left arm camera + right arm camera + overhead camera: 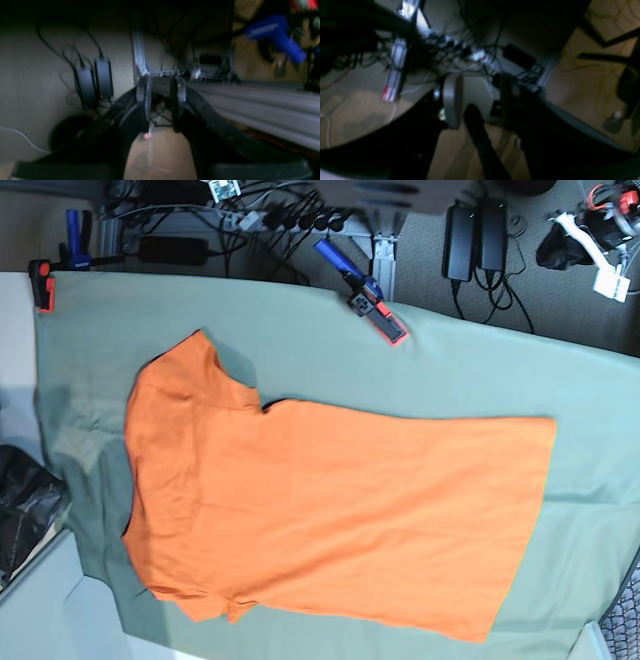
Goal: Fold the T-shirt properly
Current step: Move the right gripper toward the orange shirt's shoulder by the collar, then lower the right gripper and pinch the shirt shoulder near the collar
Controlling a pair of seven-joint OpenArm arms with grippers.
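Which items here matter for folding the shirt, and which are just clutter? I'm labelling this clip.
For the job:
- T-shirt, spread flat
- green cloth sheet under it

Lying about:
- blue clamp at the sheet's far edge
- red clamp at its corner
- power adapters

I see the T-shirt point(330, 510), plain bright orange, spread flat and unfolded, collar toward nine o'clock, hem toward three o'clock.

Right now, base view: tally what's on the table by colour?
Orange: 1, the T-shirt, spread flat
Sage green: 1, the cloth sheet under it
Blue and red: 1, the clamp on the sheet's far edge
Red and black: 1, the small clamp at the far left corner
Total: 4
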